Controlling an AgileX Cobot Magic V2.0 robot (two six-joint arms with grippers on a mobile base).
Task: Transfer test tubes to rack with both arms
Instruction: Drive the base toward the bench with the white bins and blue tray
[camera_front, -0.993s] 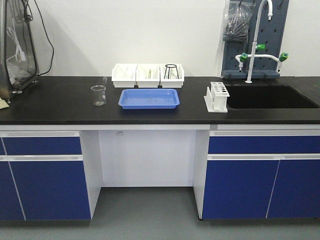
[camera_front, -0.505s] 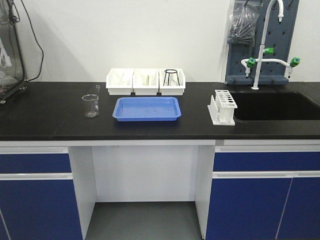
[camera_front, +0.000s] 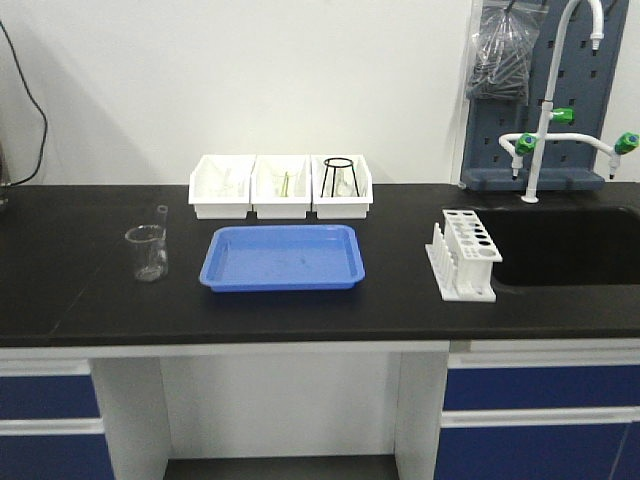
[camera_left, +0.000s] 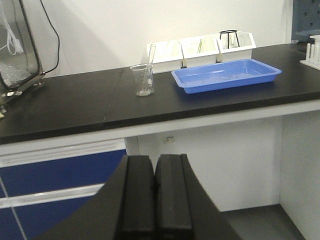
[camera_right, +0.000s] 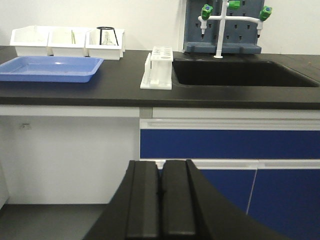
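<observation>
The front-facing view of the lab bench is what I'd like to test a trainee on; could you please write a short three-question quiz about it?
1. True or false: the white rack stands on the counter between the blue tray and the sink.
2. What stands in the right-hand white bin?
A) a black wire tripod
B) a glass beaker
C) a green tap
3. In the wrist views, are the left fingers and the right fingers open or shut?

Key: 1 true; 2 A; 3 both shut, with nothing between them.
</observation>
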